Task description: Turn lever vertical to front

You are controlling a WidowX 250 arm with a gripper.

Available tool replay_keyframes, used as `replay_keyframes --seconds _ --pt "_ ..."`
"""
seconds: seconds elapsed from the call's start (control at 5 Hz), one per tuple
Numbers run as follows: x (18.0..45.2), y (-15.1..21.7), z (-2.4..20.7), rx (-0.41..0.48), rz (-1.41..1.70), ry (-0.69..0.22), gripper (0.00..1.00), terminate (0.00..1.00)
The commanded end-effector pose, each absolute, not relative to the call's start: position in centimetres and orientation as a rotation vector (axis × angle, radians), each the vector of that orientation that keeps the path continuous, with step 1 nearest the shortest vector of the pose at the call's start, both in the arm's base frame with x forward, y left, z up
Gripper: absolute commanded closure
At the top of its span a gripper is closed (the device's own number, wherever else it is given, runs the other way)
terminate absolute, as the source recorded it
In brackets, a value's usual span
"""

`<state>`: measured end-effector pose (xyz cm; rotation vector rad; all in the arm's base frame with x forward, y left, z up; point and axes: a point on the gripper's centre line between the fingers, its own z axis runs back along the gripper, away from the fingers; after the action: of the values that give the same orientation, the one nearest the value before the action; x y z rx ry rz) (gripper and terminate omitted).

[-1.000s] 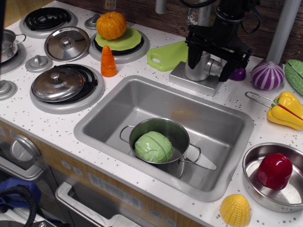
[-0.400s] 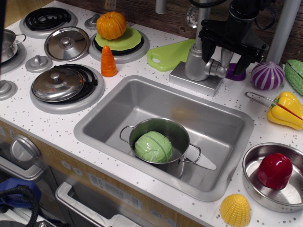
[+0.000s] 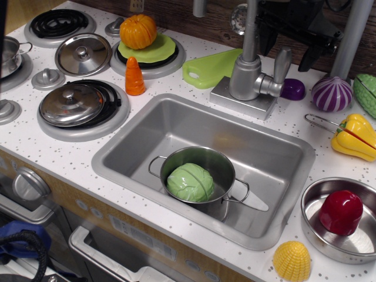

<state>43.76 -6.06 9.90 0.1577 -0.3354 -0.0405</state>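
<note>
At the table's (image 3: 70, 158) far edge, the lever (image 3: 281, 63) stands upright beside the faucet body (image 3: 245, 82); the dark pincer (image 3: 294, 36) hangs above, its spread unclear. A descent off-centre could graze the handle instead of catching it.

Two loose pot lids (image 3: 83, 54) (image 3: 71, 104), one pot (image 3: 198, 174) in one sink (image 3: 276, 155), one steel bowl (image 3: 314, 223), one lever (image 3: 281, 63).

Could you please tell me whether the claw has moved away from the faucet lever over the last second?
Yes. The claw has risen up and back, clear of the lever, which now stands upright beside the faucet body.
</note>
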Motion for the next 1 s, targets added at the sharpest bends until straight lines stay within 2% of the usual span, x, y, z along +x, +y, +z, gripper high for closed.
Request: replay_keyframes --seconds 0.0,0.2,0.6,0.8 --pt "44.7 -6.2 12.2 0.149 -0.032 -0.408 0.00 0.00" --pt "44.7 -6.3 11.9 0.121 -0.017 -0.396 1.00 0.00" --pt "43.6 -6.9 11.2 0.065 0.035 -0.361 1.00 0.00" --pt "41.6 -7.1 10.2 0.025 0.093 -0.311 1.00 0.00"
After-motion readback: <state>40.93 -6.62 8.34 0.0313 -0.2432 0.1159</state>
